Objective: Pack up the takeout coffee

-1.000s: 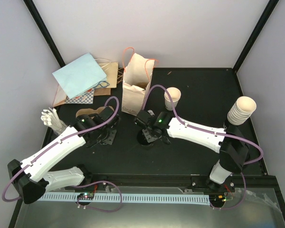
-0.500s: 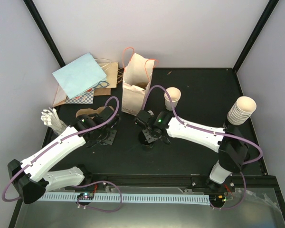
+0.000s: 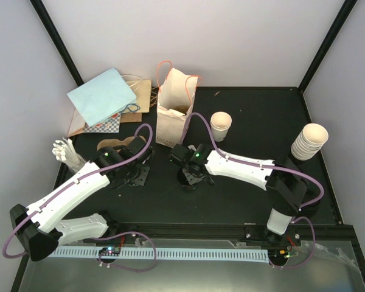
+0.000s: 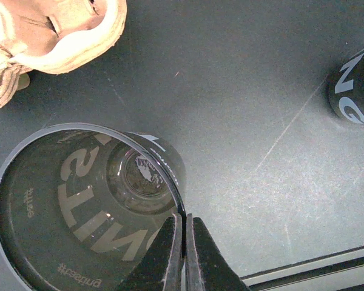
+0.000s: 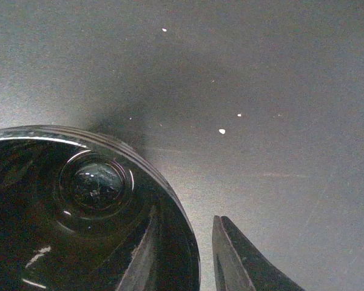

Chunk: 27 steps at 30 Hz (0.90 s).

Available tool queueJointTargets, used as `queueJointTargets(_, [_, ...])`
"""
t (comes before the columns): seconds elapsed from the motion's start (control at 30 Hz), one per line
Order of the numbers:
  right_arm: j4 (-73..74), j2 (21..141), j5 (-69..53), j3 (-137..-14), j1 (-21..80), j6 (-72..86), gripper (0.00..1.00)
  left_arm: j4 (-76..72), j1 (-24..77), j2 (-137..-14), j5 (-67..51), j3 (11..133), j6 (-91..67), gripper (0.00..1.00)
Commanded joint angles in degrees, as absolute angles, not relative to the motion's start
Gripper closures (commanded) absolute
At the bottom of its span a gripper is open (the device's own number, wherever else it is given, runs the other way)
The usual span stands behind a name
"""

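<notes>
An open cream-white paper cup (image 3: 221, 126) with no lid stands behind my right arm. No black lid shows in any view. My left gripper (image 3: 132, 175) is shut on the thin rim of a dark see-through cup (image 4: 85, 206) with pale lettering; the fingertips (image 4: 184, 221) pinch its wall. My right gripper (image 3: 190, 176) straddles the rim of a second dark cup (image 5: 79, 212). One finger is inside, and the outer finger (image 5: 230, 254) stands a little off the wall, so the gripper (image 5: 185, 215) is open. That second cup also shows in the left wrist view (image 4: 355, 91).
A stack of cream cups (image 3: 308, 142) stands at the right edge. The printed paper bag (image 3: 172, 112) with orange handles stands open at the back. The brown pulp tray (image 3: 117, 146) lies by my left gripper, also in the left wrist view (image 4: 54, 36). Flat bags (image 3: 103, 96) lie back left.
My right arm has shifted left and lower, so the cream cup behind it now shows fully. The left arm and its dark cup have not moved.
</notes>
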<state>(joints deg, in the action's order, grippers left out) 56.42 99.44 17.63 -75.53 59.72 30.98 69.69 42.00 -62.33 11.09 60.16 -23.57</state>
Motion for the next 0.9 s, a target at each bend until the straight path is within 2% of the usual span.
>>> queueJointTargets(0.0, [56.32, 100.55, 17.87, -76.27, 59.41, 31.63, 0.75, 68.83, 41.57, -62.02, 10.2, 60.73, -23.06, 0.98])
queueJointTargets(0.27, [55.6, 98.9, 16.83, -75.91, 59.16, 31.51, 0.98, 68.66, 41.58, -62.28, 9.81, 60.73, -23.01, 0.99])
queueJointTargets(0.6, [55.18, 91.75, 15.45, -72.8, 55.7, 30.82, 0.99, 68.25, 41.96, -63.81, 7.84, 60.97, -22.32, 0.98])
queueJointTargets(0.87, [54.24, 83.48, 14.48, -64.13, 46.29, 29.4, 0.99, 66.88, 43.5, -65.01, 6.6, 62.41, -22.85, 0.99])
